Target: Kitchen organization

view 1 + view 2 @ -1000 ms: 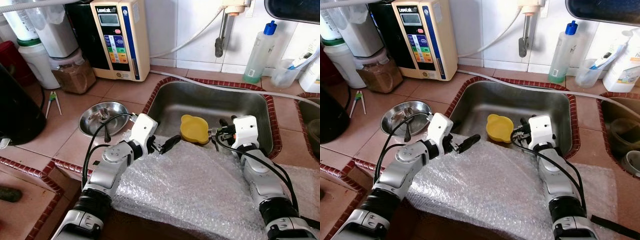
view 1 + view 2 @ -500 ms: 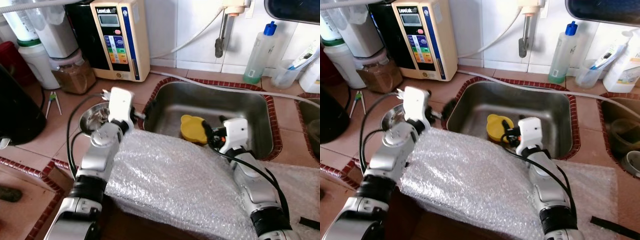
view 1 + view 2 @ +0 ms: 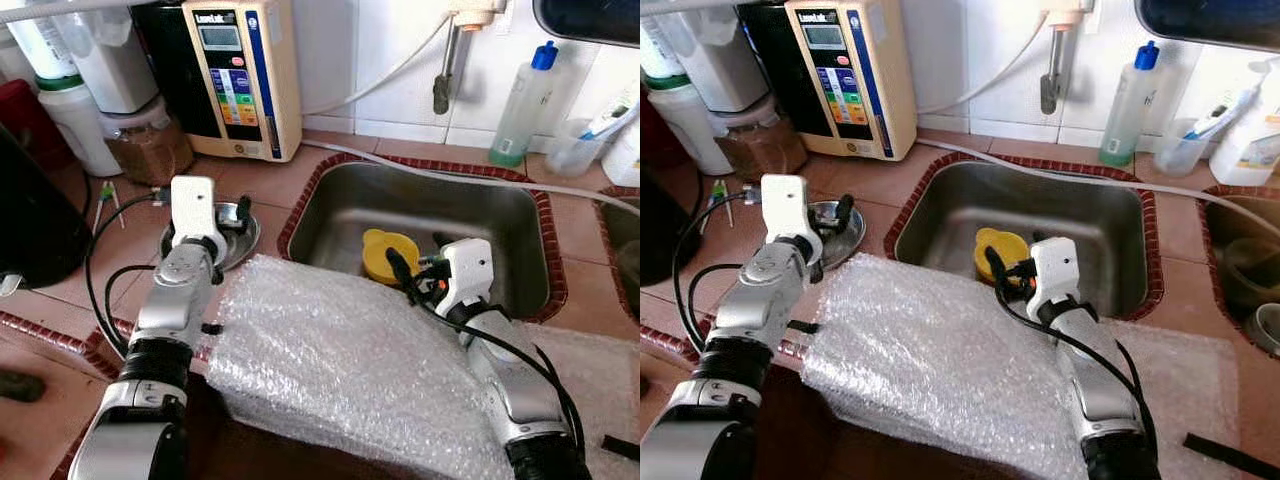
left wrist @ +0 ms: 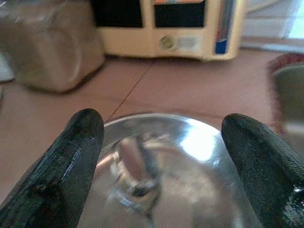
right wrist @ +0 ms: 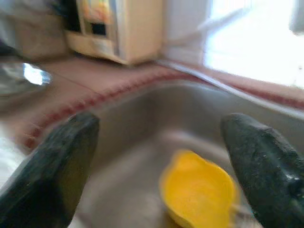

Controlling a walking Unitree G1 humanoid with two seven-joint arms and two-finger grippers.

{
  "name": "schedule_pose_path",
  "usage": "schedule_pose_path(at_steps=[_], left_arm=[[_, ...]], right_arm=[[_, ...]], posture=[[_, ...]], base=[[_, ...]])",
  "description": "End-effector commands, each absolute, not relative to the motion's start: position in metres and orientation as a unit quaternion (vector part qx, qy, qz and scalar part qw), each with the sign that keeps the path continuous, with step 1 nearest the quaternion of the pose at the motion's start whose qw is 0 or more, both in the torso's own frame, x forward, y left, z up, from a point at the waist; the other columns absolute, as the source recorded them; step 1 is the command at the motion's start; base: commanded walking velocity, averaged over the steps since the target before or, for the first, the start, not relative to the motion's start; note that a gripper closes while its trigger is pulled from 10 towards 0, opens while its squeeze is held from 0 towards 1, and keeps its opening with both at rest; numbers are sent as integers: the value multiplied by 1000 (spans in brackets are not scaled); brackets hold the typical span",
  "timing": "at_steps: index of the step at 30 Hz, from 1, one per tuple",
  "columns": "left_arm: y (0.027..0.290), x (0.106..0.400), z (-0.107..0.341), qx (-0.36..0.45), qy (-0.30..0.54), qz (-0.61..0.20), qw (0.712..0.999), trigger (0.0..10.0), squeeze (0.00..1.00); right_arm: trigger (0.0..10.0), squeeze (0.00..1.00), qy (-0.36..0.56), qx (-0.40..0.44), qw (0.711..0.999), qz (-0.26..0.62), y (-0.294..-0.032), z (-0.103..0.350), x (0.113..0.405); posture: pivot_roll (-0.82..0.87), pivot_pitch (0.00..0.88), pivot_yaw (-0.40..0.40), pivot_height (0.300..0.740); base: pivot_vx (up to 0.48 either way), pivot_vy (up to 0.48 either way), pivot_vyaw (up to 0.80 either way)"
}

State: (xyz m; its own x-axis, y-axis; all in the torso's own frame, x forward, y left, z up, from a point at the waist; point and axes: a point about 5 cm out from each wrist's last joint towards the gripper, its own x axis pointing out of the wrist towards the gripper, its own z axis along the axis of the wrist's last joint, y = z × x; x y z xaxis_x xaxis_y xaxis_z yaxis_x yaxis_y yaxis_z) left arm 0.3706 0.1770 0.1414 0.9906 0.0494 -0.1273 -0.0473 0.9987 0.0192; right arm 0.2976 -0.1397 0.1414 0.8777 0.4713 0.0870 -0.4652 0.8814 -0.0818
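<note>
Left wrist view has the left gripper (image 4: 161,156) spread wide over the steel bowl (image 4: 161,185): light, rigid, slippery, best pinched at its thin rim. Right gripper (image 5: 161,166) gapes empty above the yellow cup (image 5: 199,192) in the sink (image 3: 500,215).

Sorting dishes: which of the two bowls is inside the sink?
The yellow bowl, in the steel sink near the right gripper. The metal bowl sits on the counter, under the left gripper.

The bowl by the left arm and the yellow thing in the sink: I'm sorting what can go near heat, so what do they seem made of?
The bowl looks like polished steel: silvery, with bright mirror-like glints, also seen between the left tool's open fingers. The yellow dish in the sink looks like matte plastic: flat, even colour without shine, though the blur leaves that uncertain.
</note>
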Motion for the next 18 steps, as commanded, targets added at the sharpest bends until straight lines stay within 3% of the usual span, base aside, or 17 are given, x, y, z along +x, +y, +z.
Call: schedule_pose_path(at_steps=[1,2,3,5,6,9,11,12,13,15,18], left_arm=[[185,374,143,15,79,47,996,10000,1000],[186,374,141,13,85,44,995,10000,710],[186,374,141,13,85,44,995,10000,710],[186,375,137,19,96,41,994,10000,337],[187,375,136,18,101,46,994,10000,0],[190,374,132,22,116,58,991,10000,0],[194,373,128,14,140,72,987,10000,0],[195,373,126,7,147,76,986,9725,0],[195,372,125,4,156,75,985,9020,0],[196,372,119,-17,178,84,980,9490,0],[197,372,117,-34,193,85,977,8784,0]], right_arm=[[10000,1000,-57,-19,956,287,-131,151,289],[10000,1000,-59,-14,952,301,-129,155,286],[10000,1000,-59,-14,952,301,-129,155,286],[10000,1000,-64,-5,947,315,-125,164,281],[10000,1000,-65,-1,945,320,-124,167,279],[10000,1000,-66,11,938,340,-118,174,274],[10000,357,-70,19,923,379,-107,184,263],[10000,106,-71,16,922,381,-105,186,262],[10000,0,-73,15,920,384,-103,187,261],[10000,0,-73,17,915,395,-100,191,258],[10000,0,-67,16,912,404,-98,193,256]], posture=[[-172,35,103,740],[-175,33,107,740],[-175,33,107,740],[-181,36,117,740],[-182,37,119,740],[-186,40,125,740],[-188,49,133,740],[-188,49,133,740],[-188,50,135,740],[-187,56,138,740],[-183,64,141,740]], base=[[0,0,0],[0,0,0],[0,0,0],[0,0,0],[0,0,0],[0,0,0],[0,0,0],[0,0,0],[0,0,0],[0,0,0],[0,0,0]])
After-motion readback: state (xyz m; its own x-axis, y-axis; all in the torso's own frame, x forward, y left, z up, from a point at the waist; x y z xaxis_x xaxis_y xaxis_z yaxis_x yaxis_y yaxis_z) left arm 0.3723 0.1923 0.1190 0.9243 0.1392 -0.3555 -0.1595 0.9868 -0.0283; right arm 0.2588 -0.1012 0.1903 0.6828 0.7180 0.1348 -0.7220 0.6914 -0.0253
